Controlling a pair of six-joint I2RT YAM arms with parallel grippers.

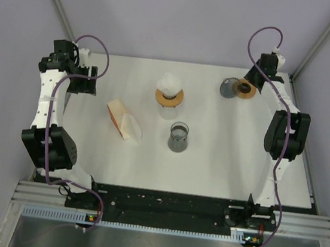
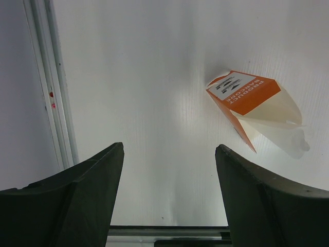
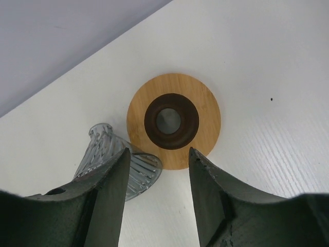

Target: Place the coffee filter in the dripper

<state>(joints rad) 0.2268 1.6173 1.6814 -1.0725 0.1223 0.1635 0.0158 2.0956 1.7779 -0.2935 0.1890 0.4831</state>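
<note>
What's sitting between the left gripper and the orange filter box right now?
Nothing. Only bare white table separates the left gripper from the orange filter box. The left wrist view shows this plainly, and the top view agrees.

Parted tool (image 3: 158,157) hangs over wooden ring (image 3: 205,110) beside ribbed glass cone (image 3: 105,143).

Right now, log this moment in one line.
left fingers open, near filter box | right fingers open, by wooden ring

Top camera looks down over my table (image 1: 220,166). Wrist cameras sit close above it: left shares box (image 2: 249,100), right ring (image 3: 205,103).
</note>
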